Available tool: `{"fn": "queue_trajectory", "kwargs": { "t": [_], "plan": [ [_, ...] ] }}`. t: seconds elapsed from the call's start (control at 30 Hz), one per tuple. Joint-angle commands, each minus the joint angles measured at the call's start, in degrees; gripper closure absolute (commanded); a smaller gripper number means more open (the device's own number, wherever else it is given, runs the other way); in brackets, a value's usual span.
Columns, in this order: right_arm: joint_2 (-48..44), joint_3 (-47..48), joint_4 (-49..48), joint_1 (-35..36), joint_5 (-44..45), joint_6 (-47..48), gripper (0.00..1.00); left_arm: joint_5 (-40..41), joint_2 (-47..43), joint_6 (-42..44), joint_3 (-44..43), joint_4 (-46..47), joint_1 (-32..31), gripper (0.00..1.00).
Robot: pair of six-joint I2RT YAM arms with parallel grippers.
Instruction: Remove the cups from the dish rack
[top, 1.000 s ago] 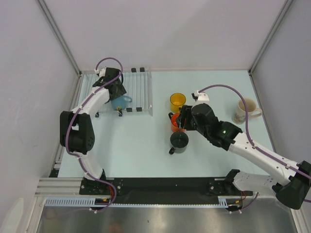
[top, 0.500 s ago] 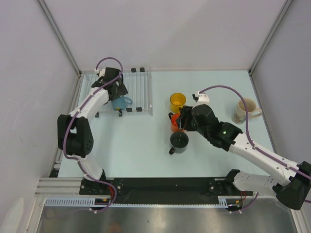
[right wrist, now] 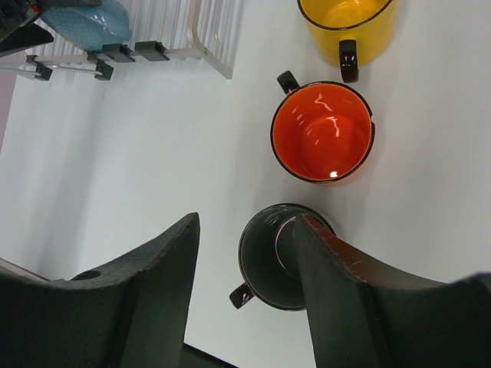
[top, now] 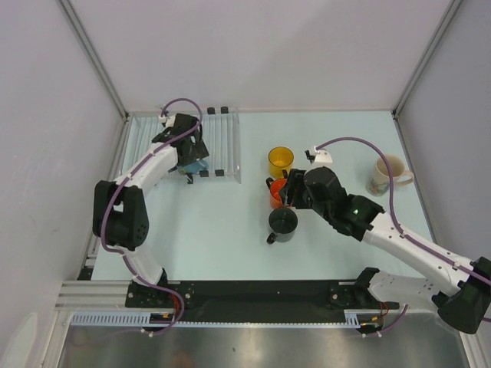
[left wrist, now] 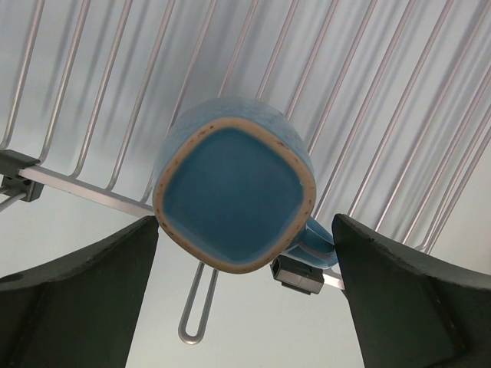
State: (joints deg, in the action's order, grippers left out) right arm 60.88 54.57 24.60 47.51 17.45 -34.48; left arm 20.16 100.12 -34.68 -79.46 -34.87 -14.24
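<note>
1. Left gripper (left wrist: pixel 245 230) stands wide open, a dark finger on either side of the light blue mug (left wrist: pixel 234 195), neither one touching it.
2. Between those fingers the mug rests on the thin bars of the dish rack (left wrist: pixel 368 115), one flat end turned toward the wrist and its handle poking out by the right-hand finger.
3. It looks like glazed ceramic: stiff, slick and likely to chip against the bars. I'd squeeze across the body, keep the pads off the handle, and lift straight off.
4. Right gripper (right wrist: pixel 247 230) hangs half-parted over the dark grey mug (right wrist: pixel 276 257), which stands upright on the table (right wrist: pixel 115 153) with nothing clamped.
5. Just past its fingertips stands the orange mug (right wrist: pixel 322 130), then the yellow mug (right wrist: pixel 347 23); the cream mug (top: pixel 389 175) stands well off to its right
</note>
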Motion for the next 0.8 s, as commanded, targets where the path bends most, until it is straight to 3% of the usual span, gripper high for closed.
{"fn": "queue_trajectory", "kwargs": {
  "t": [0.0,0.57,0.67,0.77],
  "plan": [
    [-1.73,-0.51,-0.96,-0.13,0.48,-0.41,0.42,0.31,0.43,-1.01,-0.34,0.59,-0.09,0.00],
    [-1.38,-0.95,-0.87,-0.48,0.48,-0.06,0.42,2.25,3.77,0.05,-4.48,-0.55,3.61,0.01],
    [-1.29,-1.04,-0.87,-0.84,0.30,-0.06,0.42,1.20,3.86,-0.48,-3.51,-0.20,3.61,0.03],
    [-1.12,-1.13,-1.22,-1.10,-0.14,0.11,0.42,0.32,3.24,-0.48,-2.02,0.68,3.61,0.12]
  ]
}}
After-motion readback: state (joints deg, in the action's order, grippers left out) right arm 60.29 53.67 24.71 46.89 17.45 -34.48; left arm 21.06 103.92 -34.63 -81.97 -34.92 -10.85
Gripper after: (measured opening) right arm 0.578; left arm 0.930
